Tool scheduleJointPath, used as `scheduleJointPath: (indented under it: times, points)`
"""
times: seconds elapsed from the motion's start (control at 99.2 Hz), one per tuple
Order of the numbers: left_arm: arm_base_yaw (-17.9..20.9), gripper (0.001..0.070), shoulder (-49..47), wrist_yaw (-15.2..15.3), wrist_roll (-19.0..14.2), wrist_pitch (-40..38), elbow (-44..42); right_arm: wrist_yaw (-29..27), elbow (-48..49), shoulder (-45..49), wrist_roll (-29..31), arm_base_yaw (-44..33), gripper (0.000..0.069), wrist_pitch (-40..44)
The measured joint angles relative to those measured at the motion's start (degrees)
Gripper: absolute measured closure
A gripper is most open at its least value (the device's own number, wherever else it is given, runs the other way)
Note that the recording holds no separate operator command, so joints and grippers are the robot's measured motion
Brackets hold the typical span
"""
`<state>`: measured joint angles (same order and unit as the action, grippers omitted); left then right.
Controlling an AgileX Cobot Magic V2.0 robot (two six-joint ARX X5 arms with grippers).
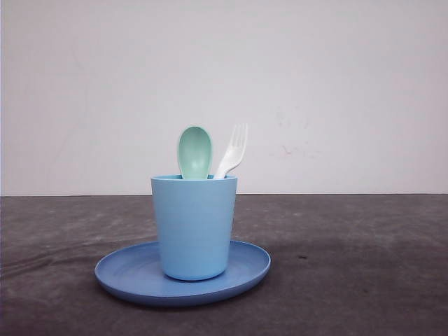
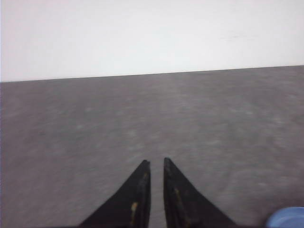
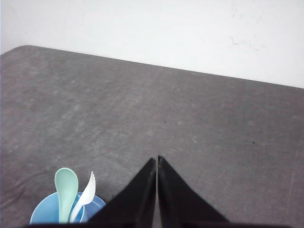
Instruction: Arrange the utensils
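Note:
In the front view, the mint-green spoon (image 1: 194, 150) and the white fork (image 1: 234, 150) stand upright together in the light blue cup (image 1: 194, 224), bowl and tines poking above its rim. The cup rests on the blue round plate (image 1: 245, 269). The right wrist view shows the same spoon (image 3: 65, 185) and fork (image 3: 85, 194) in the cup (image 3: 42, 216), off to the side of my right gripper (image 3: 157, 157), which is shut and empty. My left gripper (image 2: 156, 161) hangs over bare table, fingers almost together with nothing between them.
A dark grey table (image 1: 350, 245) runs back to a plain white wall (image 1: 315, 84). A sliver of the blue plate (image 2: 287, 217) shows beside my left gripper. The table's rounded far corner (image 3: 23, 47) appears in the right wrist view.

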<state>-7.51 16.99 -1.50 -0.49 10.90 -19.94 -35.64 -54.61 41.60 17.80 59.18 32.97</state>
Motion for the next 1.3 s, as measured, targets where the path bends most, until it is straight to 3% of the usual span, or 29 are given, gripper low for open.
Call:
scheduleJointPath:
  times: [0.151, 0.565, 1.301]
  points:
    - [1.73, 0.0684, -5.90, 6.21, -2.08, 0.13, 8.76, 0.00, 0.00, 0.00, 0.00, 0.00, 0.0686, 0.00]
    - [3.28, 0.0684, -16.35, 6.21, -2.95, 1.51, 17.31, 0.00, 0.00, 0.00, 0.00, 0.00, 0.0686, 0.00]
    - [3.37, 0.0684, -16.74, 6.16, -3.15, 0.83, 17.57, 0.00, 0.00, 0.00, 0.00, 0.00, 0.0686, -0.20]
